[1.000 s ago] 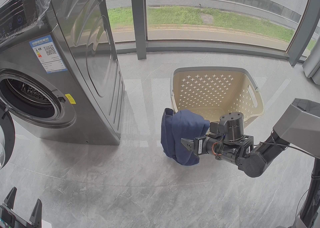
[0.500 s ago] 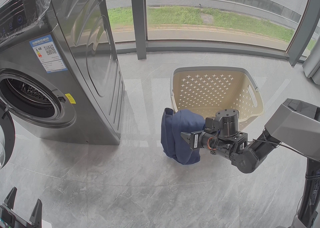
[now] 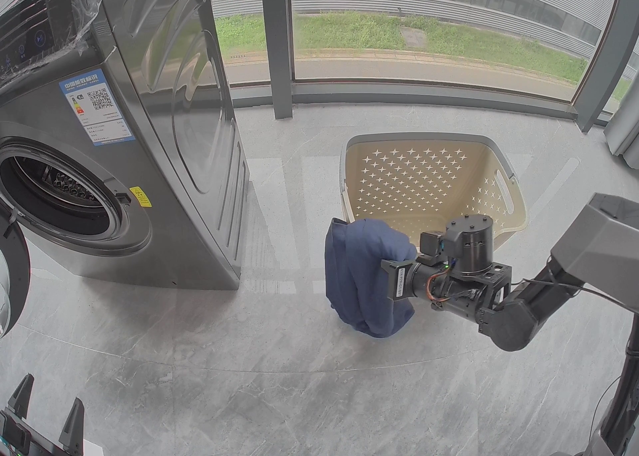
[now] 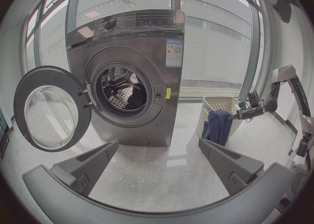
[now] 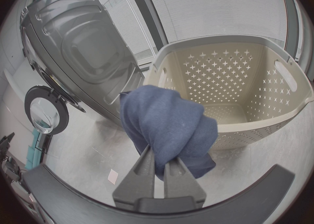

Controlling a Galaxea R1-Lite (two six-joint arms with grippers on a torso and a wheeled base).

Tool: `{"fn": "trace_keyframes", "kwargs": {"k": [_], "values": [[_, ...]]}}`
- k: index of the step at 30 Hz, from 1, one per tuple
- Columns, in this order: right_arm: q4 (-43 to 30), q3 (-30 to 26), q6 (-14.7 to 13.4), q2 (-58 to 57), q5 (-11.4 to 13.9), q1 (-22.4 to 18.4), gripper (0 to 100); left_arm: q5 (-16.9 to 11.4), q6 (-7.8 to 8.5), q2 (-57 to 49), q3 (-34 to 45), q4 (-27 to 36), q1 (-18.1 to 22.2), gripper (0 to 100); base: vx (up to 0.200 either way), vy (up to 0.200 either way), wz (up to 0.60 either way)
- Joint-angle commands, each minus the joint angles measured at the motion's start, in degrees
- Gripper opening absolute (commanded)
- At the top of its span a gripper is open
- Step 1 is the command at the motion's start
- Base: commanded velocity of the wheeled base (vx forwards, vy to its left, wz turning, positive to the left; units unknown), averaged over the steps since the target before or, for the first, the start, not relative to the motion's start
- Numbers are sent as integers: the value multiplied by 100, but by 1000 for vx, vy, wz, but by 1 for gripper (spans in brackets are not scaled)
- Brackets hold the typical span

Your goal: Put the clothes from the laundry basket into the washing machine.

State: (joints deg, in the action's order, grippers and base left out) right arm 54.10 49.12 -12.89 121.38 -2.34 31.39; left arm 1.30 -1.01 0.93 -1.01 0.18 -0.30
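Note:
A dark blue garment [image 3: 363, 274] hangs bunched outside the near left corner of the beige laundry basket [image 3: 426, 139]. My right gripper [image 3: 393, 284] is shut on the blue garment [image 5: 163, 120], its fingertips [image 5: 148, 156] pressed into the fabric. No other clothes are visible in the basket [image 5: 229, 38]. The grey washing machine [image 3: 133, 144] stands to the left with its drum [image 3: 60, 198] exposed and its door [image 4: 52, 110] swung wide. My left gripper [image 3: 46, 414] sits low at the near left, open and holding nothing, facing the drum [image 4: 122, 90].
The basket stands on pale tiled floor [image 3: 266, 371] before a large window [image 3: 426, 11] with a dark pillar [image 3: 276, 31]. Open floor lies between basket and washer. The washer's door [image 3: 13, 271] juts out at the far left edge.
My right gripper's fingers, earlier visible in front of the garment, have sunk into the fabric and shut on it. The garment has shifted slightly right. The left arm has not moved.

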Motion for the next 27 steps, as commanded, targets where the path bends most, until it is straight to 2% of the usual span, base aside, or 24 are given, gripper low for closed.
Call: {"fn": "trace_keyframes", "kwargs": {"k": [1, 4, 5, 6, 8, 14, 16, 18, 20, 23, 27], "values": [[21, -587, -126, -1653, 137, 25, 0, -7, -13, -66, 92, -1, 4, 100, 0, 0, 0], [-66, -754, -513, -2593, 287, 34, 0, -7, 31, -66, 101, -9, 4, 100, 0, 0, 0], [-75, -895, -619, -2962, 392, 51, 0, 1, 101, -66, 101, -9, 4, 100, 0, 0, 0], [-75, -895, -619, -2962, 392, 51, 0, 1, 101, -66, 101, -9, 4, 100, 0, 0, 0], [-154, -1220, -610, -3692, 524, 166, 0, 10, 110, -75, 101, -9, 4, 100, 0, 0, 0], [-260, -1642, -610, -4536, 498, 447, 0, 1, 110, -75, 101, -9, 4, 100, 0, 0, 0], [-295, -1642, -452, -4553, 480, 429, 0, -7, 75, -66, 101, -9, 4, 100, -100, 0, 0], [-295, -1686, -144, -4553, 480, 403, 0, -16, 66, -66, 101, -1, 4, 100, -200, 0, 0], [-286, -1704, -39, -4544, 480, 385, 0, -16, 75, -66, 101, -9, 4, 100, -200, 0, 0], [-295, -1721, -21, -4536, 471, 420, 0, -25, 22, -66, 92, -1, 4, 100, -200, 0, 0], [-242, -1791, 14, -4421, 454, 385, 0, -25, 40, -66, 101, -9, 4, 100, -200, 0, 0]]}}
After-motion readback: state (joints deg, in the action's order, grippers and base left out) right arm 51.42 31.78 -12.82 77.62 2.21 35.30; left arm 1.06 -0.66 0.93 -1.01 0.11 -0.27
